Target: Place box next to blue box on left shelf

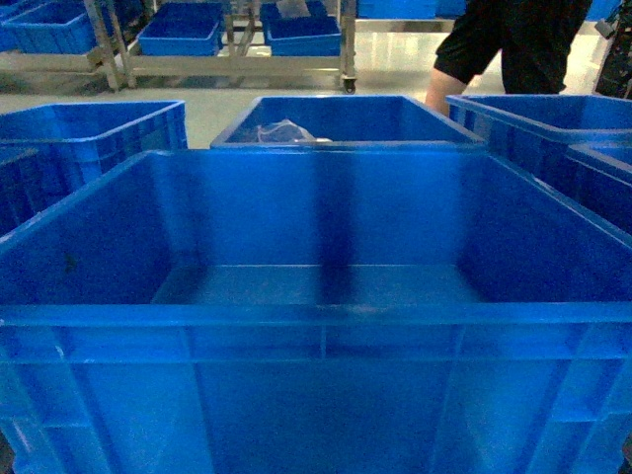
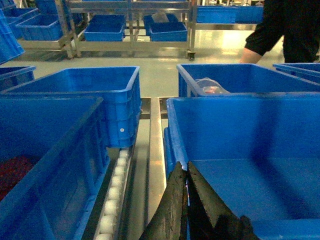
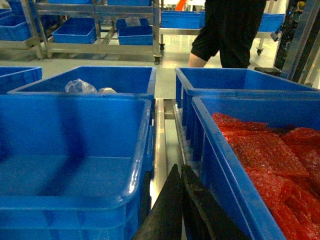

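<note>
The empty box (image 1: 316, 296) fills the near view, left gripper (image 2: 186, 172) pinched shut on its left rim and right gripper (image 3: 181, 172) closed at its right wall, grip unclear, so it looks early, the left shelf placement still ahead.

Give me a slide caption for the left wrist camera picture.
Left gripper clamped on the empty blue box's left wall, beside a roller track lined with neighbouring crates.
</note>
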`<state>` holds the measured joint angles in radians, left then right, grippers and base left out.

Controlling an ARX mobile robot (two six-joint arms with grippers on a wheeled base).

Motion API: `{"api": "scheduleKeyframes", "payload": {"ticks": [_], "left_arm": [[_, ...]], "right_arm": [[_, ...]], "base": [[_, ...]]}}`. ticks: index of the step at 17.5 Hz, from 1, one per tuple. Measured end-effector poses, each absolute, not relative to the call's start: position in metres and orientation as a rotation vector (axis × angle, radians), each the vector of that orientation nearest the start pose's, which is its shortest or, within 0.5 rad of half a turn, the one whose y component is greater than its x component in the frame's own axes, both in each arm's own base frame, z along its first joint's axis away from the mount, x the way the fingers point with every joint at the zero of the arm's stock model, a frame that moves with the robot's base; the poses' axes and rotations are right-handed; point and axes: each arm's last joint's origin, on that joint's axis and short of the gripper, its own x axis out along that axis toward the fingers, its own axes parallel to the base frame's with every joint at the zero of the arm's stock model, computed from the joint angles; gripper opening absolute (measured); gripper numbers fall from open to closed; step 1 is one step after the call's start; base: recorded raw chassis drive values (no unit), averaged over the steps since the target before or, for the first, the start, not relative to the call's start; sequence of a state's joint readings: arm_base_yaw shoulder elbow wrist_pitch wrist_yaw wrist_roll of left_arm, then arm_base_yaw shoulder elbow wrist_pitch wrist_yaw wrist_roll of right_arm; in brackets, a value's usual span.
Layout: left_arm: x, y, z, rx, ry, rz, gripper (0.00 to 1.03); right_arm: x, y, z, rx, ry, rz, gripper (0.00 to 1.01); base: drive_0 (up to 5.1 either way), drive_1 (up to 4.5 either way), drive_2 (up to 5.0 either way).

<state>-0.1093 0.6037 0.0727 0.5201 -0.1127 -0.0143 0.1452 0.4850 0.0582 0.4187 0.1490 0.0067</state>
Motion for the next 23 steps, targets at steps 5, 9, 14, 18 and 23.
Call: {"api": "scheduleKeyframes", "payload": {"ticks": [5, 9, 14, 18, 23], "left_arm": [[0.129, 0.000, 0.176, -0.013, -0.003, 0.006, 0.02], [0.121, 0.000, 0.172, -0.011, -0.020, -0.002, 0.02], [0.113, 0.000, 0.172, -0.011, -0.016, -0.002, 0.02], [0.108, 0.000, 0.172, -0.011, -0.018, -0.003, 0.02], [0.097, 0.000, 0.167, -0.010, 0.007, 0.000, 0.02]], "right_arm": [[0.122, -0.002, 0.171, 0.006, -0.019, -0.026, 0.02], [0.115, 0.000, 0.171, 0.006, -0.012, -0.001, 0.02], [0.109, 0.000, 0.171, 0.006, -0.015, -0.001, 0.02], [0.097, 0.000, 0.168, 0.006, -0.005, 0.000, 0.02], [0.097, 0.000, 0.167, 0.006, -0.003, -0.002, 0.02]], "base": [[0.0, 0.00, 0.0], [0.0, 0.00, 0.0], [0.0, 0.00, 0.0], [0.0, 0.00, 0.0], [0.0, 0.00, 0.0]]}}
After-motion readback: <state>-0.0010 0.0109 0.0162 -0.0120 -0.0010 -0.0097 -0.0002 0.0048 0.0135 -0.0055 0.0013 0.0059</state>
